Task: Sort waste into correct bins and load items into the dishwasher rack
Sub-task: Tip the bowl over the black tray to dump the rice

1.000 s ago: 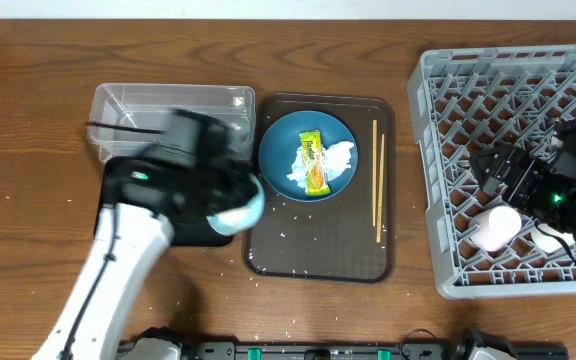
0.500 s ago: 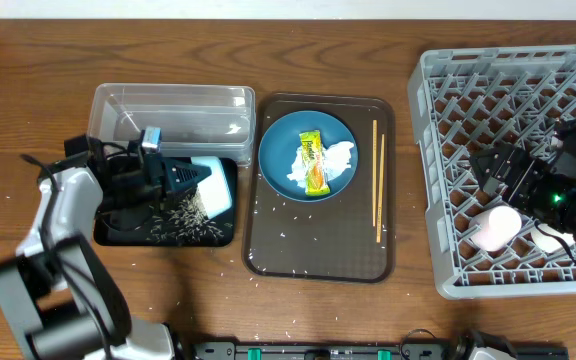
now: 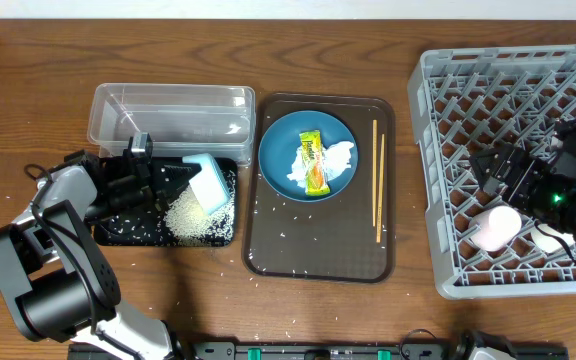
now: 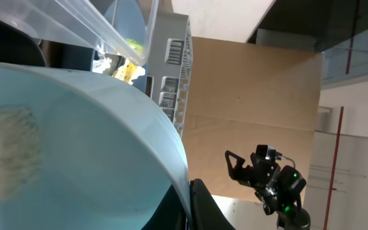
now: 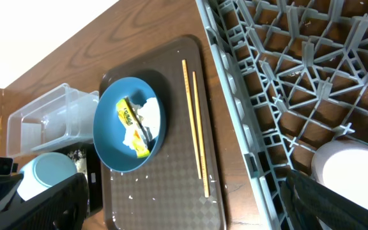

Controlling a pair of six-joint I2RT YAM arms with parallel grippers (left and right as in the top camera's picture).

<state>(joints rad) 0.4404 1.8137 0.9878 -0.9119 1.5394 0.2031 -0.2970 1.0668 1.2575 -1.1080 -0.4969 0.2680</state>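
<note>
My left gripper (image 3: 183, 172) is shut on the rim of the pale-blue bowl (image 3: 208, 182) and holds it tipped on its side over the black bin (image 3: 128, 232). A pile of white rice (image 3: 190, 215) lies in that bin. In the left wrist view the bowl (image 4: 75, 140) fills much of the left half with the gripper (image 4: 187, 204) pinching its rim. The dark-blue plate (image 3: 280, 150) holds the snack wrapper (image 3: 313, 162) and white tissue (image 3: 338, 156). Two chopsticks (image 3: 378, 185) lie beside it. My right gripper (image 3: 498, 165) is open and empty over the dishwasher rack (image 3: 468, 90), where the pink cup (image 3: 495, 228) and white cup (image 3: 546, 240) sit.
The clear bin (image 3: 168, 108) stands behind the black bin. The plate and chopsticks rest on a dark-brown tray (image 3: 318, 250) with scattered rice grains. Loose grains also lie on the wooden table (image 3: 28, 120) near the tray's front edge.
My left arm has swung back to the left and tipped the bowl further. Rice has poured from the bowl into a pile in the black bin. The right arm has not moved.
</note>
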